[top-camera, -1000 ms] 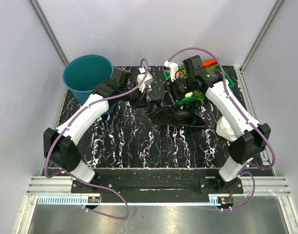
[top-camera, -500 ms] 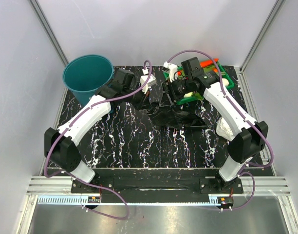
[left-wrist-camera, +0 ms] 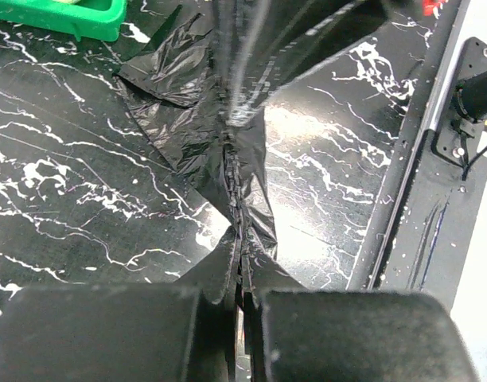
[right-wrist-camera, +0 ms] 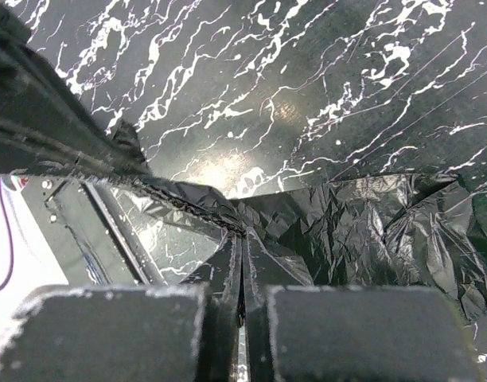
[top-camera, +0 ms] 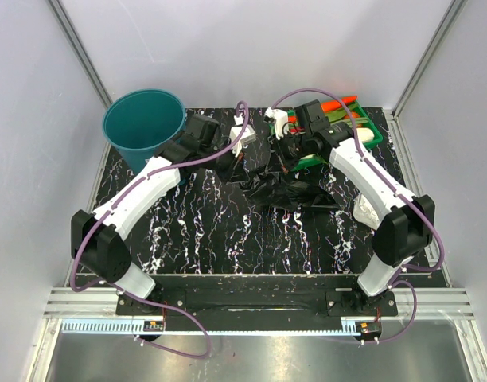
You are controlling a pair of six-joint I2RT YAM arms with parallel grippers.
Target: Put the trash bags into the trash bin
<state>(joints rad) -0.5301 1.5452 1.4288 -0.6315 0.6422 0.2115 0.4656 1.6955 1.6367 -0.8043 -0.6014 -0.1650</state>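
The left gripper (left-wrist-camera: 242, 293) and the right gripper (right-wrist-camera: 242, 290) each pinch the black trash bags (top-camera: 290, 191) stretched between them, so they should lift together, gently, then swing toward the trash bin (top-camera: 144, 119), well apart beyond the left fingers (left-wrist-camera: 108, 334).

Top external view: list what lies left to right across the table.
trash bin → left gripper → right gripper → white plastic wad. The trash bags span both grippers, so they are left out.
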